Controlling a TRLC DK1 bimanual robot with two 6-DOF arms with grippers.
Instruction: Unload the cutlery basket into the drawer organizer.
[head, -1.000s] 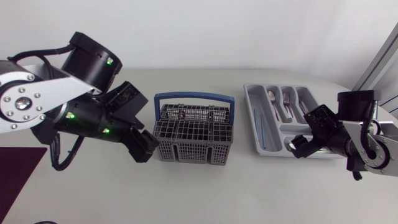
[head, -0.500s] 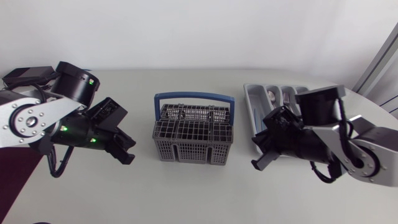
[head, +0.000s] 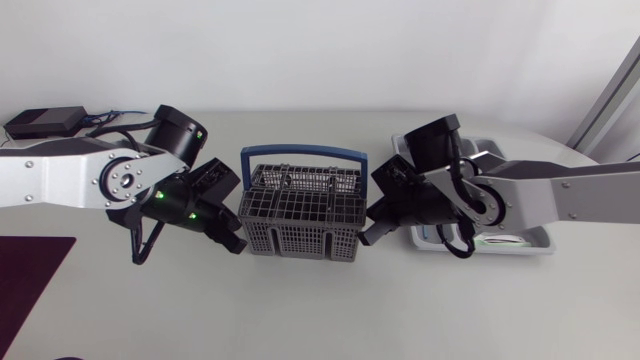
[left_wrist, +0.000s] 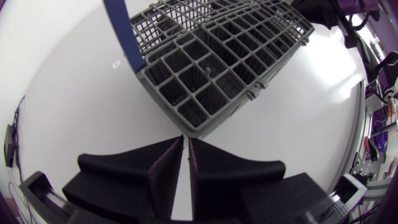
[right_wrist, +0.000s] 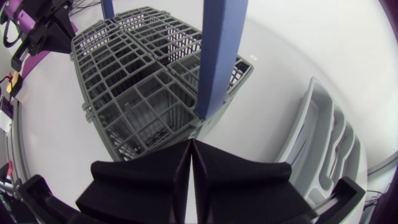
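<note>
Pale grey table (head: 300, 310) fills the lower part of the head view, bare along its near edge. Further in, at mid-frame, two arms come in from the side edges and meet at the grey cutlery basket (head: 300, 215), which stands upright at the centre of the table.

Left claw (head: 232, 243) sits at the basket's lower left corner, just beside the wall. In the left wrist view this claw (left_wrist: 186, 140) has its two fingers pressed together with only a thin slit between them and nothing held; the basket's grid corner (left_wrist: 211, 68) lies just ahead of the tips.

Right claw (head: 368, 235) sits at the basket's lower right corner, close to the wall. In the right wrist view this claw (right_wrist: 191, 144) is likewise closed on itself with nothing held, its tips just short of the foot of the blue handle (right_wrist: 217, 56), with the basket's cells (right_wrist: 143, 87) ahead.

Behind the right arm, at centre right, lies the grey drawer organizer (head: 500, 243), largely covered by the arm; the right wrist view shows it (right_wrist: 323, 143) beside the claw, apart from the basket.

Farther back, the blue handle (head: 310, 155) arches over the basket's far side. At the upper left, a small black box (head: 42, 122) rests near the table's far edge.
</note>
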